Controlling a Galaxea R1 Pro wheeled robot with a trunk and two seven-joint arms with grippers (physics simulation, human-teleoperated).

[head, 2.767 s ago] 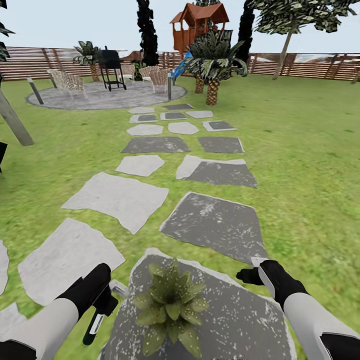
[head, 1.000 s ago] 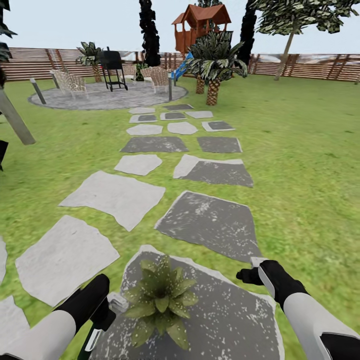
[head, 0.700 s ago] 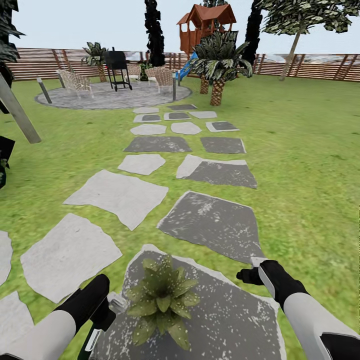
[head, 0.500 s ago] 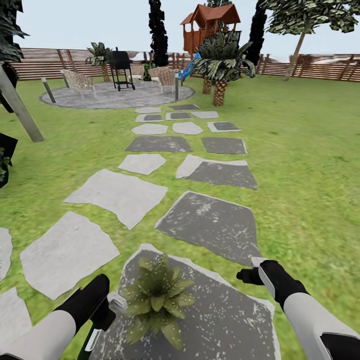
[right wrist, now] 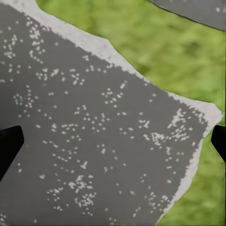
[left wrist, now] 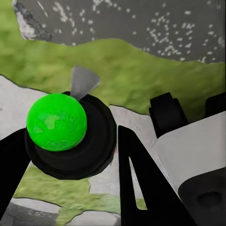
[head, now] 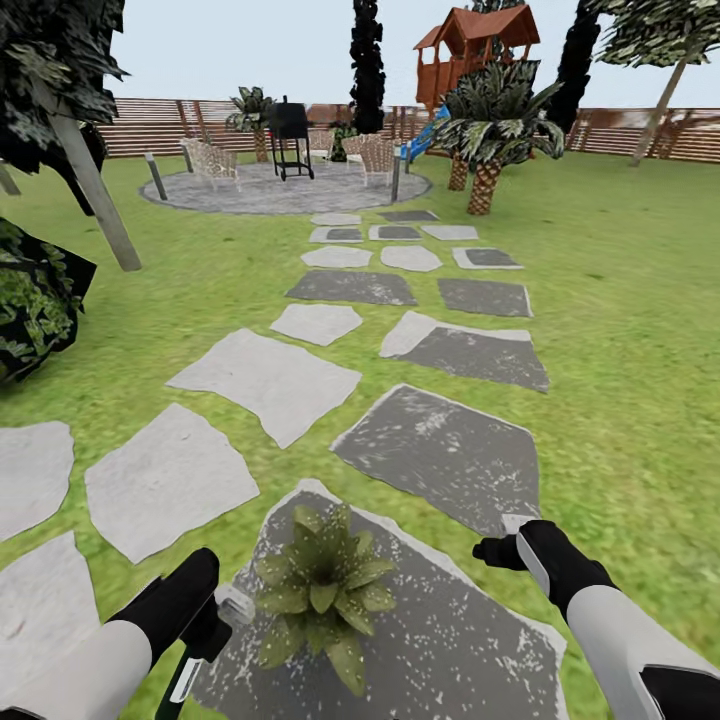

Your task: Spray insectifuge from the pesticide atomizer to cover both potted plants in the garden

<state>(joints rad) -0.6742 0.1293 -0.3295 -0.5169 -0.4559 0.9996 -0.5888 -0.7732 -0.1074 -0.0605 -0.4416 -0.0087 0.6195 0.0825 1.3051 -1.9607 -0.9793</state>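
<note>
One potted plant (head: 322, 594) beside the gripped pesticide atomizer (head: 196, 668).

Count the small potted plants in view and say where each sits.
1. The potted plant sits on the dark slab between the two arms, just ahead of the robot. A second may lie outside the views.

Backyard garden w/ lawn (head: 620, 330), stone slabs (head: 265, 378), fence (head: 170, 125), playhouse (head: 475, 45)

- My left gripper (head: 205, 625) is holding the pesticide atomizer (head: 190, 668) just beside the potted plant (head: 322, 592), which is blocking a sideways pass to the right.
- Bare dark slab (head: 470, 640) is lying open beneath my right gripper (head: 505, 545).
</note>
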